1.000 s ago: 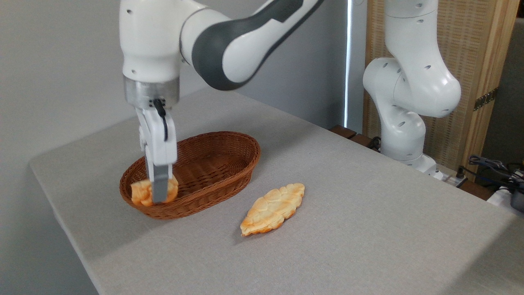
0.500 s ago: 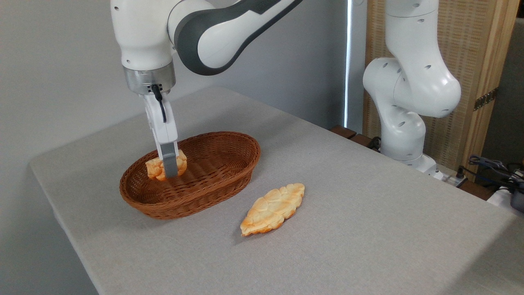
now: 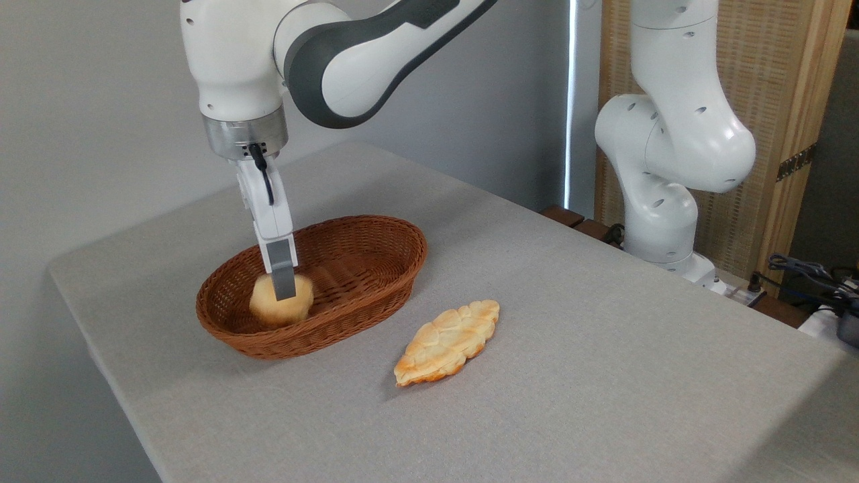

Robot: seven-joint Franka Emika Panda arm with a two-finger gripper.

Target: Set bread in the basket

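Since the earlier frame the bread point(image 3: 280, 307) has dropped from mid-air above the basket point(image 3: 376, 231) to lie on its woven floor near the left end, pale underside now showing. It sits directly beneath the gripper point(image 3: 282, 287), whose one visible finger stands in front of the bun's top, so a straight lift looks like all that remains. That finger hides its partner, but the jaws are spread, not pinching the bun; whether the finger touches the bun cannot be told.
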